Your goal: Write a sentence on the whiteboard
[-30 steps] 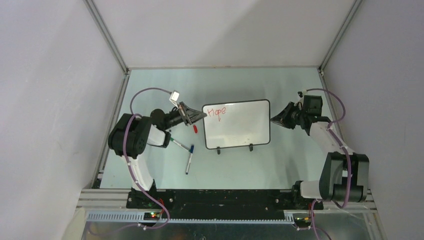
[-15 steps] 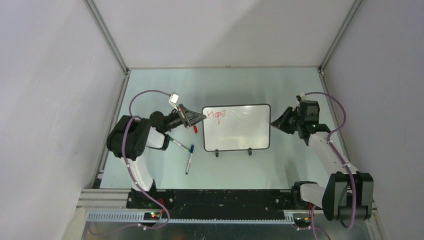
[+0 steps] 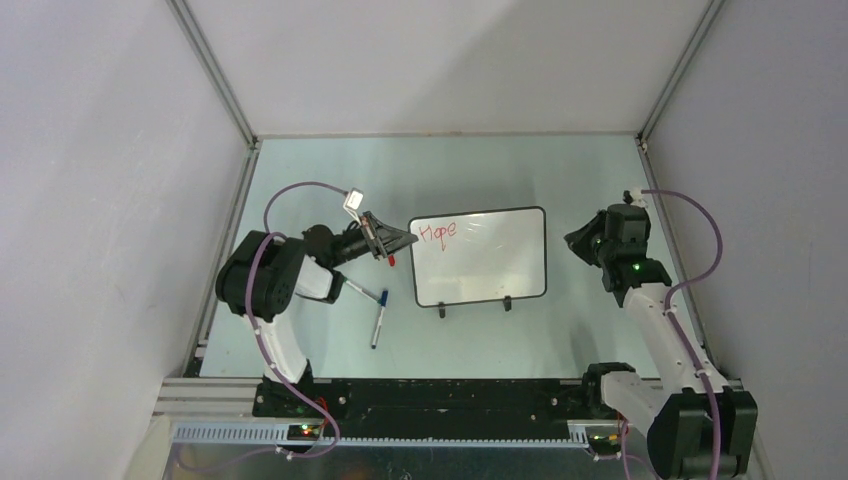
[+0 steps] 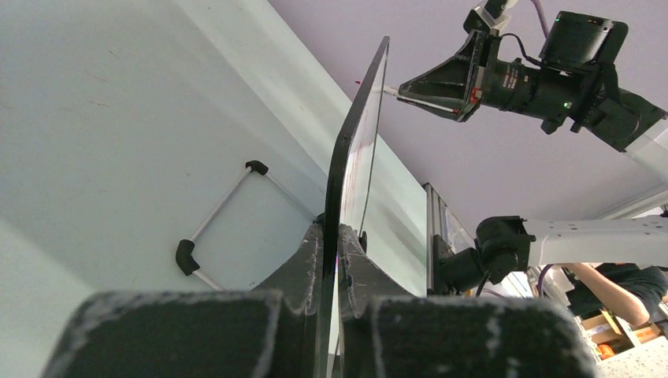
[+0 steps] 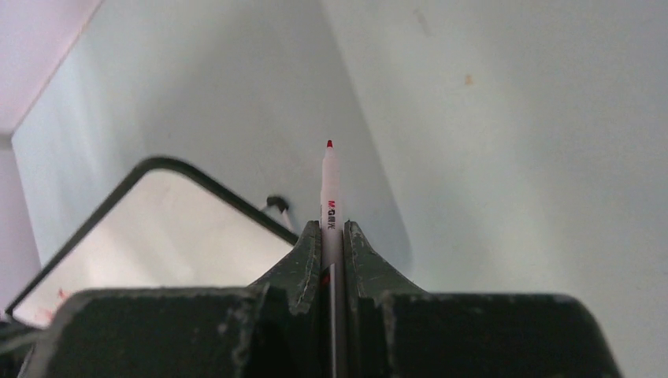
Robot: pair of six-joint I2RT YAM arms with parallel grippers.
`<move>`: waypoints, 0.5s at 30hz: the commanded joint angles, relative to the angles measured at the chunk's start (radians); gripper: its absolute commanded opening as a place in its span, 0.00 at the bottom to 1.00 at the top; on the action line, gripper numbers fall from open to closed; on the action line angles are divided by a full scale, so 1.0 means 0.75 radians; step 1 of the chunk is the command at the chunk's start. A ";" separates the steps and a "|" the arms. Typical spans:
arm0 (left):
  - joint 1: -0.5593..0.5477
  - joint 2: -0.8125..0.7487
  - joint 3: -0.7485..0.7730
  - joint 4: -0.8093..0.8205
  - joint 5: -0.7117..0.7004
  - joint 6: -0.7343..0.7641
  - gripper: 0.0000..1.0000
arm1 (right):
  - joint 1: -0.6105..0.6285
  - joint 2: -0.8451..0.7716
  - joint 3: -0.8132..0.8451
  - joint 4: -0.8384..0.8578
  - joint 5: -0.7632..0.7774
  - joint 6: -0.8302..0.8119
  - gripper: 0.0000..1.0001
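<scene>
The whiteboard (image 3: 485,265) stands on its two black feet at the table's middle. The sentence shows only as a red "Hope" (image 3: 437,231) at its top left corner. My left gripper (image 3: 408,237) is shut on the board's left edge; in the left wrist view the board (image 4: 358,150) runs edge-on between the pads of my left gripper (image 4: 337,236). My right gripper (image 3: 572,240) is shut on a red-tipped white marker (image 5: 329,189), which points at the table, right of the board (image 5: 157,236) and apart from it. It also shows in the left wrist view (image 4: 394,89).
Two capped pens (image 3: 362,290) (image 3: 379,318) lie on the table left of the board, near the left arm. A small red cap (image 3: 390,260) lies below my left gripper. Grey enclosure walls close in the left, back and right sides.
My right gripper has drawn back to the right with the marker, away from the board's right edge. The board and my left gripper have shifted slightly right.
</scene>
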 commanded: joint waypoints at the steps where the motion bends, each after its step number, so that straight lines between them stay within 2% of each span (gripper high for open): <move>1: -0.023 -0.005 -0.018 0.031 0.003 0.026 0.00 | 0.043 -0.035 0.096 -0.011 0.272 0.102 0.00; 8: -0.025 0.000 -0.013 0.029 -0.004 0.026 0.00 | 0.293 -0.028 0.285 -0.024 0.544 -0.018 0.00; 15: -0.025 0.001 -0.011 0.029 -0.005 0.029 0.00 | 0.673 0.028 0.304 0.069 0.572 -0.324 0.00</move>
